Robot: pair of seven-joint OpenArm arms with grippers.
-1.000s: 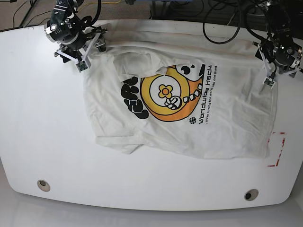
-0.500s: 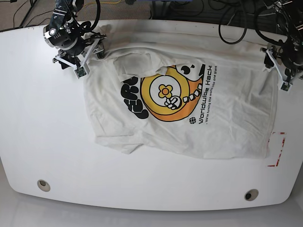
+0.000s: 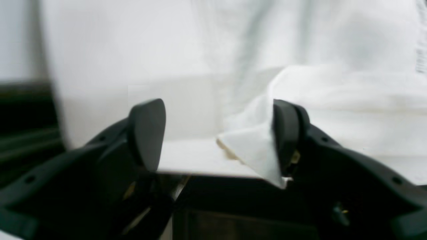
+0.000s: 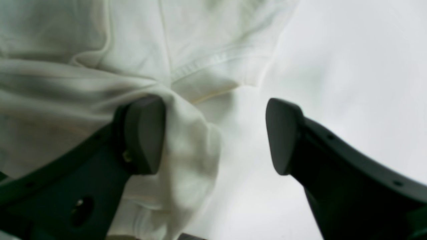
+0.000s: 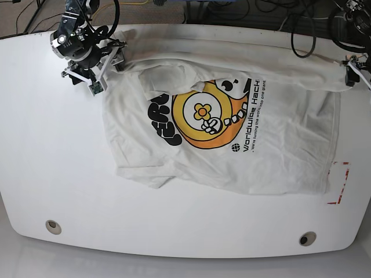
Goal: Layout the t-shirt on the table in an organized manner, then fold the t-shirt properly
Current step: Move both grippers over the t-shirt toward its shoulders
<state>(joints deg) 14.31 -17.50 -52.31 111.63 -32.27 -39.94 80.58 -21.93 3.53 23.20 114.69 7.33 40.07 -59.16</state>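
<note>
The left arm has drawn outward toward the table's (image 5: 35,145) far corner since a moment ago. Between the arms the t-shirt (image 5: 220,139) lies graphic-up across the tabletop, one side bunched. Left gripper (image 3: 218,136) stands spread, a cloth corner against one finger; right gripper (image 4: 215,133) is spread too, fabric draped over one finger.

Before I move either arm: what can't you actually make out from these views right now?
- Left gripper: base view's right edge crops it; the wrist view is blurred, so whether the t-shirt corner touches a finger is unclear.
- Right gripper: jaws open, but its left finger hides whether cloth is caught there.
- The shirt's upper part: bunched folds cover the collar and part of the lettering in the base view.
- Small print: too small to read.
</note>
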